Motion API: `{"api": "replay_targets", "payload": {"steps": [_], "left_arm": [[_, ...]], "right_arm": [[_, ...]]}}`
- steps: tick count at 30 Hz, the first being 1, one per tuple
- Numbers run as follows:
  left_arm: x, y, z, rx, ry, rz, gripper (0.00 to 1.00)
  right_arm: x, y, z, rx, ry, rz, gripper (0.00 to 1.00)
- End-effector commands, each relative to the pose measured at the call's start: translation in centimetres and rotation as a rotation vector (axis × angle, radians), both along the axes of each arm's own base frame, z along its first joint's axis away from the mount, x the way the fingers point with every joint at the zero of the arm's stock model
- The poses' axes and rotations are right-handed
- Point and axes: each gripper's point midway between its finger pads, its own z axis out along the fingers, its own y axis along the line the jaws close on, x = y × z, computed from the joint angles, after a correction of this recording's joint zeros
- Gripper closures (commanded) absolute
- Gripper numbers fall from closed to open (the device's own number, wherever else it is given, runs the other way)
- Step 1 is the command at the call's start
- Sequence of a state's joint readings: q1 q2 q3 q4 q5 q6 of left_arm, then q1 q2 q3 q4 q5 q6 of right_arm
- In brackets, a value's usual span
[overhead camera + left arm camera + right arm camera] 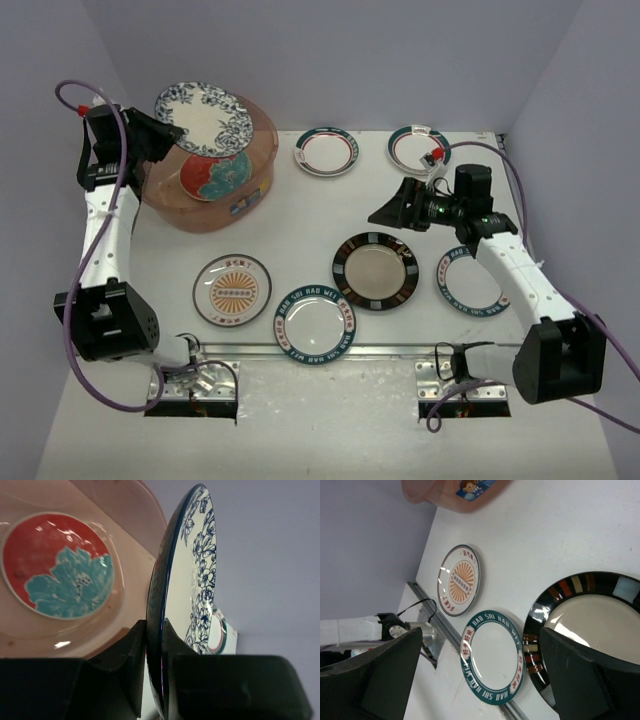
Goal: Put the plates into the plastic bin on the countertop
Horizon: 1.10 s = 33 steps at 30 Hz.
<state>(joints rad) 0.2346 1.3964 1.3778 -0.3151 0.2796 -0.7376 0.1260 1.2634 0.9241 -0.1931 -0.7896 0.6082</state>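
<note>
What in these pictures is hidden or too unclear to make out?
- Top view: the blue floral plate covers part of the red plate in the plastic bin; anything beneath the red plate is hidden.
- Top view: the right arm crosses the right-hand teal-lettered plate, hiding part of its rim.
- Bin label: too small to read from above, cut off by the top edge in the right wrist view.

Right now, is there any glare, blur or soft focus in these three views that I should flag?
Top external: sharp, evenly lit, with a mild sheen on the black-rimmed plate. Left wrist: white glare streaks on the red plate; the blue floral plate has a soft near rim. Right wrist: the fingers of the right gripper are dark, soft foreground shapes; the teal-lettered plate reads clearly.
</note>
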Motion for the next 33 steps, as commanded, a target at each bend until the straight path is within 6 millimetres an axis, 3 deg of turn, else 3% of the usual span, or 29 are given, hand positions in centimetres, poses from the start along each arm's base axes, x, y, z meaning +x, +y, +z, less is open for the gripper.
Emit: {"api": "replay_targets", "payload": {"steps": [1,7,11,14,16,18,22,23,26,28,33], "left_arm": [[3.8,4.2,1.0,-0.031,-0.025,0.135,1.0],[9.3,5.8,-4.4,-0.053,0.094,0.08,1.0],[10.4,6.1,-6.7,-0.048,0.126,0.067,1.0],[11.3,6.3,-10.4,-0.063,0.189,0.058,1.0],[11.7,6.3,-11.8,-0.071,0.205,0.051,1.0],[12.0,6.5,-14.2,-0.081,0.261,0.055,0.77],[11.5,7.5,-15.9,-0.051,0.314,0.111,0.54],[11.3,8.0,-16.1,-0.036,0.329,0.14,0.32],[11.0,8.9,-16.9,-0.017,0.381,0.179,0.0],[11.1,8.9,-19.1,-0.01,0.453,0.175,0.0],[10.8,9.5,-21.2,0.053,0.546,0.203,0.0]], "right_arm": [[-1.4,-0.8,-0.9,-0.063,-0.037,-0.021,0.01],[-2.7,-1.9,-0.8,-0.128,-0.071,-0.045,0.01],[-3.3,-2.4,-0.5,-0.152,-0.091,-0.06,0.01],[-3.6,-2.3,-0.4,-0.15,-0.093,-0.047,0.01],[-3.7,-2.3,-0.5,-0.152,-0.091,-0.04,0.01],[-3.6,-2.4,-0.8,-0.169,-0.085,-0.041,0.01],[-3.4,-2.7,-1.1,-0.189,-0.076,-0.05,0.01],[-3.4,-2.8,-1.2,-0.195,-0.074,-0.051,0.01],[-3.3,-3.2,-1.6,-0.239,-0.063,-0.053,0.01],[-3.1,-4.0,-2.4,-0.292,-0.041,-0.081,0.01],[-3.0,-5.7,-3.5,-0.39,-0.022,-0.15,0.01]]}}
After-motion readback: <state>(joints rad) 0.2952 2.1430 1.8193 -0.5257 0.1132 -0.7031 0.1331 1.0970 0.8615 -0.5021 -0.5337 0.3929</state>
